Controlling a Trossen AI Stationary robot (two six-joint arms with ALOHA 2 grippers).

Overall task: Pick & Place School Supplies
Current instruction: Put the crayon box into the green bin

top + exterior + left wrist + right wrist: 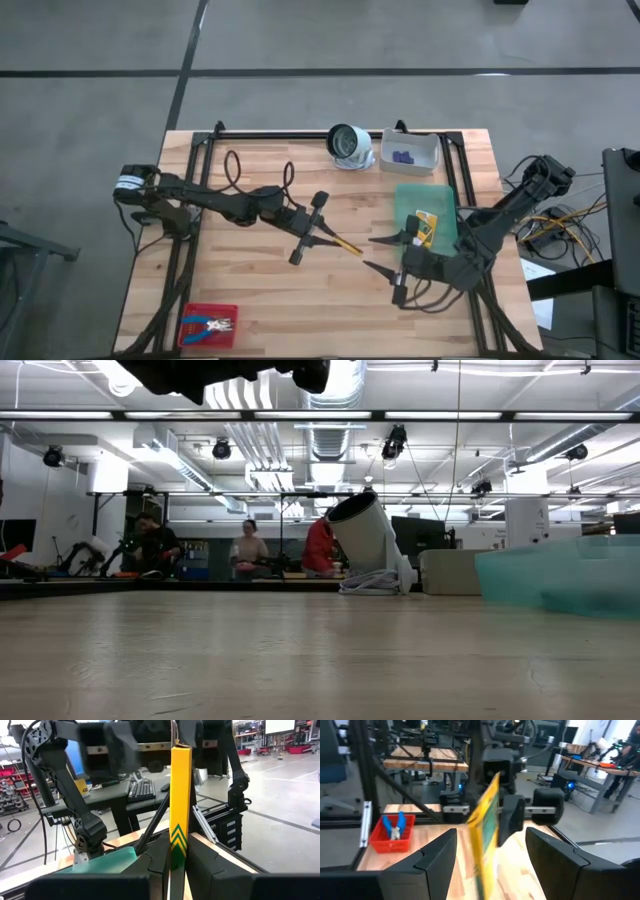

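A: Item one, crayon box (343,243). Location?

B: Held above the table centre, clamped in the left gripper (318,233), whose fingers were nearly closed on its lower end. In the high view its long axis ran from the left gripper toward four o'clock, the free end pointing at the right gripper (385,253).

A: Right gripper, condition?

B: Fingers spread wide, holding nothing. The box's free end lay at about ten o'clock from it, reaching toward the gap between its fingers (436,854) but not yet gripped, to my reading. That gap is what a handover would turn on.

A: Arm poses?

B: Left arm stretched high across the table from nine o'clock; right arm folded in from three o'clock, wrist turned to face the left.

A: Other stock?

B: Second crayon box (425,228) in the green bin (414,196); purple pieces (403,155) in the white bin (432,143); blue-handled tool (214,324) in the red tray (193,313).
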